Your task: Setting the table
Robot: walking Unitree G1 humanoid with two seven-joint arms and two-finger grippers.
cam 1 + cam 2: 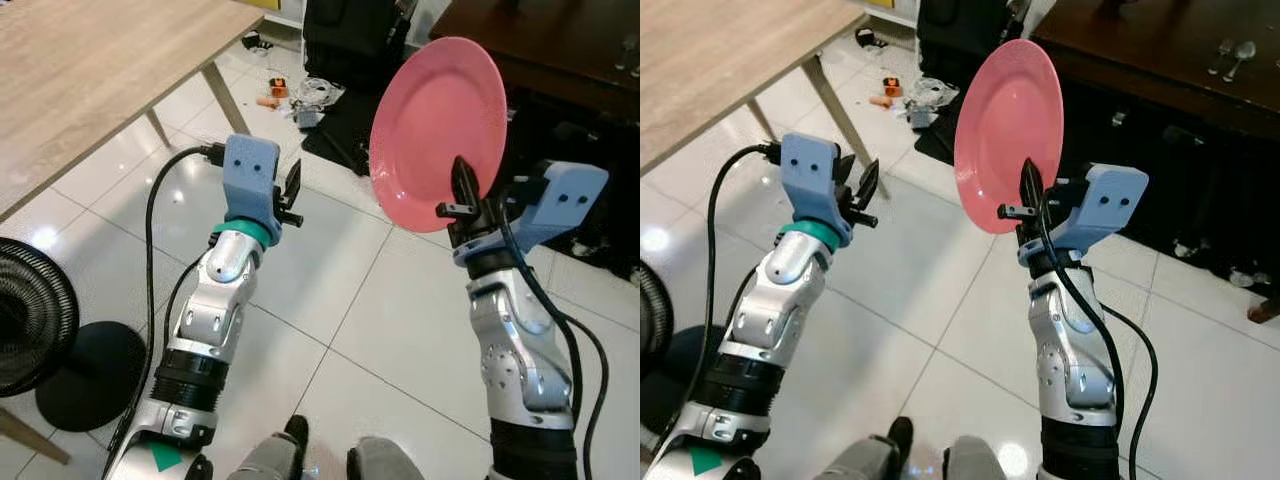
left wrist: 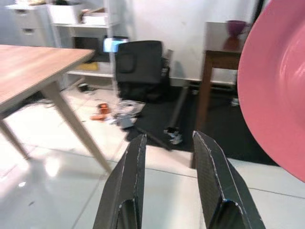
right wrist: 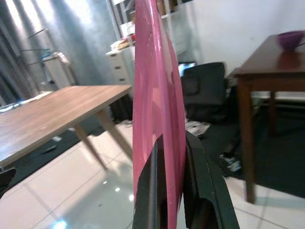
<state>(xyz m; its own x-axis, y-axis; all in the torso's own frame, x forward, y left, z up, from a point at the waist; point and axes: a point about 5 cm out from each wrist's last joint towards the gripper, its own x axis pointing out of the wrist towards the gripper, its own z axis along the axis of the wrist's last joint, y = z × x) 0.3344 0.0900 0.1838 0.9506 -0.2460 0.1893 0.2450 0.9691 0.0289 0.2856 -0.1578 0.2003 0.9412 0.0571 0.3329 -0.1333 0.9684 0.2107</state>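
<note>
Closest to the lens, seen from the right wrist: two black fingers clamped on the lower rim of the pink plate, one finger on each face, plate edge-on and upright.

Stood on a floor of pale glossy tiles, well apart from both tables. Light wooden table off to the robot's left, tapered leg reaching down to the tiles. Dark wooden table off to the right, with cutlery lying on it and, seen from the wrist views, a purple bowl on top.

Held aloft between the two tables: the pink plate, carried in the air by the right gripper, tilted with its hollow face toward the robot's left, touching neither table.

Raised beside it, at about the same height: the left gripper, jaws apart with a clear gap between the fingers, nothing between them, near the plate but not touching.

Farther back: black chair against the white wall, white shelving beside it, black fan at the left edge on its round base, and small clutter strewn on the tiles past the light table's leg.
</note>
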